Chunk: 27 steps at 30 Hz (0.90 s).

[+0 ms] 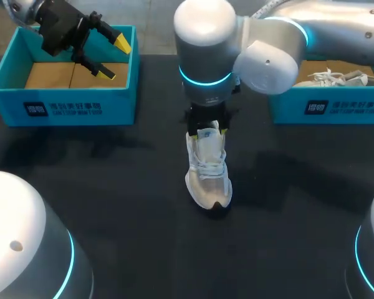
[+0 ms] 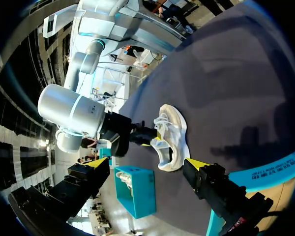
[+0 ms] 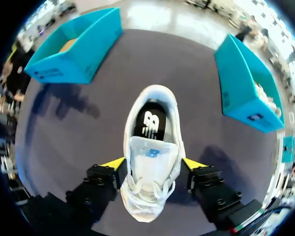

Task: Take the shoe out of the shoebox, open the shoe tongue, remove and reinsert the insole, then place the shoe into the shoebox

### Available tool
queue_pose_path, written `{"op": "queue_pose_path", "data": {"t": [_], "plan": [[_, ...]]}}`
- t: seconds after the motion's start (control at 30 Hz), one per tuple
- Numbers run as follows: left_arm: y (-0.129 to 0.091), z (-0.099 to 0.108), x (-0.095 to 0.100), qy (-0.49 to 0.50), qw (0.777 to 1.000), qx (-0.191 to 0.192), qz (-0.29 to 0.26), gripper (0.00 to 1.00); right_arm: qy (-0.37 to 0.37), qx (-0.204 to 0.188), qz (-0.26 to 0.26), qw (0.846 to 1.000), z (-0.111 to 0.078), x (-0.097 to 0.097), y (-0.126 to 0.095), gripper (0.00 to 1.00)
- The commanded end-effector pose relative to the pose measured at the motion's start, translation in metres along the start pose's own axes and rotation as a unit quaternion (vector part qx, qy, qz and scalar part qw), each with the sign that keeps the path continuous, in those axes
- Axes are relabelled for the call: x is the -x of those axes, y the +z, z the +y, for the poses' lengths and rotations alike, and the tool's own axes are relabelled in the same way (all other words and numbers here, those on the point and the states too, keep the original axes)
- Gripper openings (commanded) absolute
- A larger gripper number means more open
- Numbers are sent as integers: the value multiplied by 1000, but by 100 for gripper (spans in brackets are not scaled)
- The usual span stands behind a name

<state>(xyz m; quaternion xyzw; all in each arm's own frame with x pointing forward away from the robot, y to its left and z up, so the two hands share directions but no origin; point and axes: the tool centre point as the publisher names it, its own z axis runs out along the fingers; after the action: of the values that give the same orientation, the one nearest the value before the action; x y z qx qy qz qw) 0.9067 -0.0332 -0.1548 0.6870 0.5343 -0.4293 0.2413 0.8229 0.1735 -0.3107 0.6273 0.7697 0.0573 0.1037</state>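
A white shoe (image 1: 207, 168) stands on the black table's middle, toe toward the front edge. In the right wrist view its tongue (image 3: 150, 155) lies flat and a black insole (image 3: 148, 123) shows in the opening. My right gripper (image 3: 153, 163) straddles the shoe (image 3: 152, 147) at the laces, open, with a yellow tip close beside each side. My left gripper (image 1: 114, 57) hangs open and holds nothing, above the left teal shoebox (image 1: 62, 103), whose cardboard floor is bare. From the left wrist view, the shoe (image 2: 174, 135) lies well ahead of the left gripper (image 2: 148, 166).
A second teal shoebox (image 1: 327, 107) at the back right holds another white shoe (image 1: 336, 78). The right arm's wrist (image 1: 206, 50) hangs over the table's middle and hides the shoe's heel from above.
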Motion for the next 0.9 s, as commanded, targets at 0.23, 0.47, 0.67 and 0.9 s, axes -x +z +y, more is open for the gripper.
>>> {"op": "queue_pose_path", "data": {"t": [0.23, 0.47, 0.67, 0.9], "plan": [[0, -1, 0, 0, 1000, 0, 2, 100, -354, 61, 43, 932, -16, 6, -29, 100], [0, -1, 0, 0, 1000, 0, 2, 100, -491, 38, 2, 870, -23, 2, -35, 100], [0, -1, 0, 0, 1000, 0, 2, 100, -491, 38, 2, 870, -23, 2, -35, 100], [0, -1, 0, 0, 1000, 0, 2, 100, -491, 38, 2, 870, -23, 2, -35, 100]]}}
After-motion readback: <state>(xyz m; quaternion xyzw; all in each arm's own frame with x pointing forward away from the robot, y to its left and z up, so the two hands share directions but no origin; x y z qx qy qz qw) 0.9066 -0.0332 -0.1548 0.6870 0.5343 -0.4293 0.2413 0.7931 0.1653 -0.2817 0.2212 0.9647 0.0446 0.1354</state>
